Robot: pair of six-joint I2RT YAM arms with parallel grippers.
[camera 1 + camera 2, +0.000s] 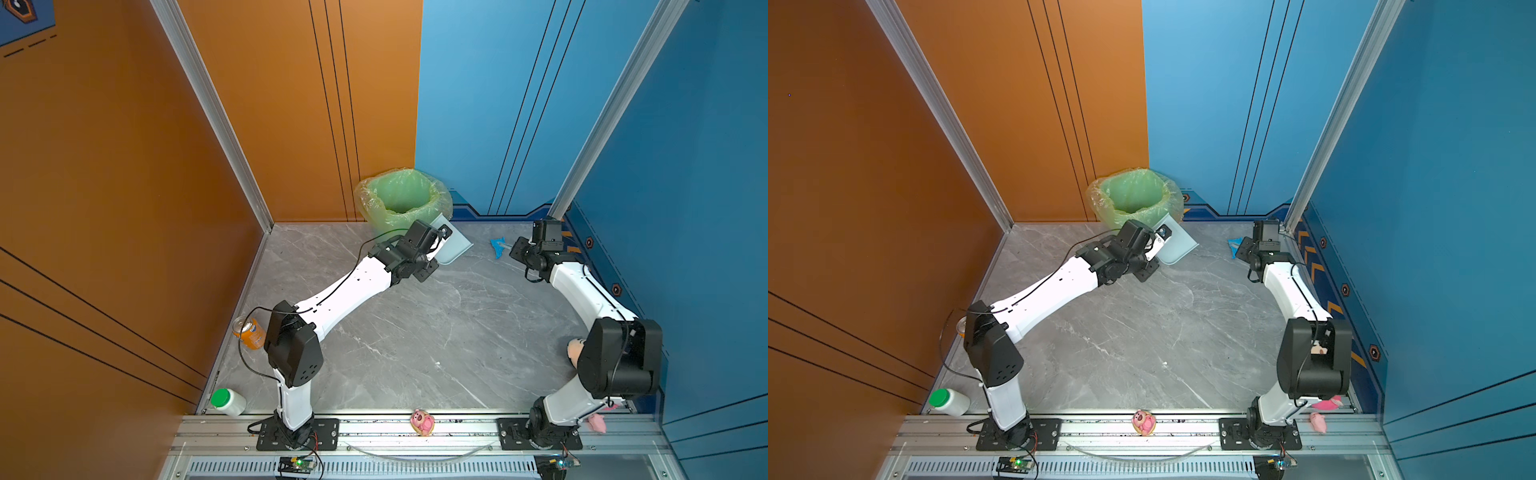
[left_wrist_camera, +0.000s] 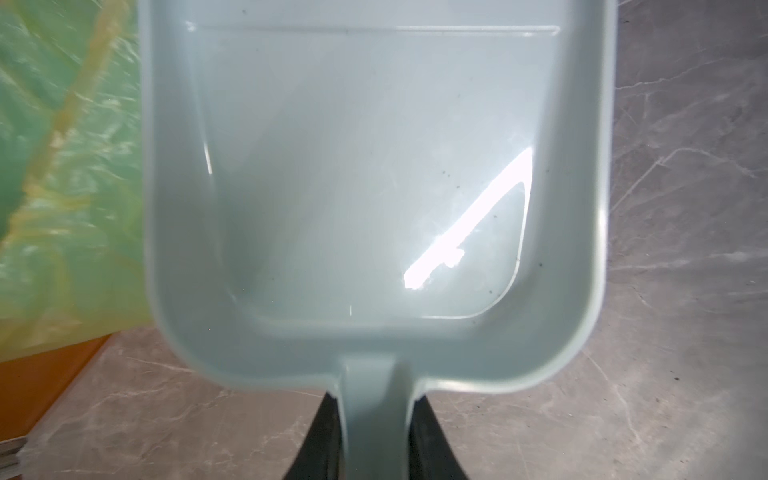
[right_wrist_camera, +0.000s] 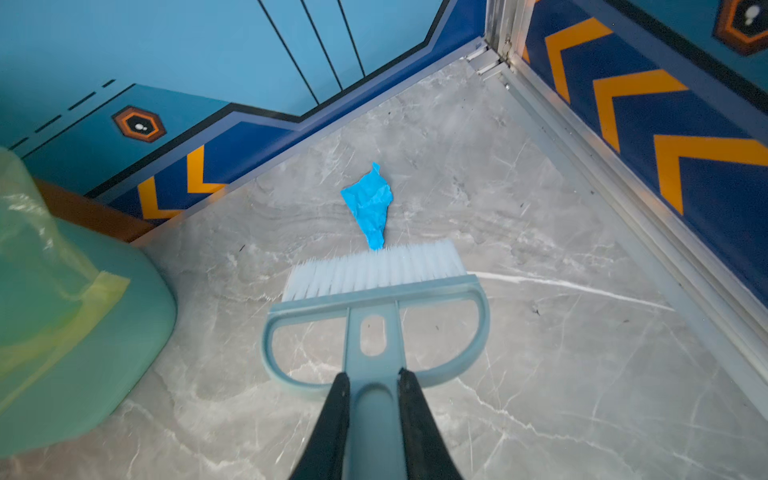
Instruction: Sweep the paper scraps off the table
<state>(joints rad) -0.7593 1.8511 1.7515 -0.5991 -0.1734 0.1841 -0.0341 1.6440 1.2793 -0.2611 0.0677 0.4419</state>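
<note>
One crumpled blue paper scrap [image 1: 497, 245] [image 1: 1234, 243] [image 3: 370, 208] lies on the grey marble table [image 1: 415, 332] near the far right corner. My right gripper [image 3: 374, 374] is shut on the handle of a pale blue brush [image 3: 374, 282]. The white bristles are above the table, not yet touching the scrap. My left gripper [image 2: 374, 397] is shut on the handle of a pale blue dustpan [image 2: 374, 187] [image 1: 451, 245] [image 1: 1177, 245]. The pan holds only dark specks and sits beside the bin. I see no other scraps.
A bin lined with a green bag [image 1: 403, 195] [image 1: 1133, 195] [image 3: 62, 311] stands at the back wall. An orange can [image 1: 249, 332] and a white bottle with a green cap [image 1: 227, 401] sit at the left edge. Pink plush toys [image 1: 422, 422] [image 1: 596, 422] lie at the front rail.
</note>
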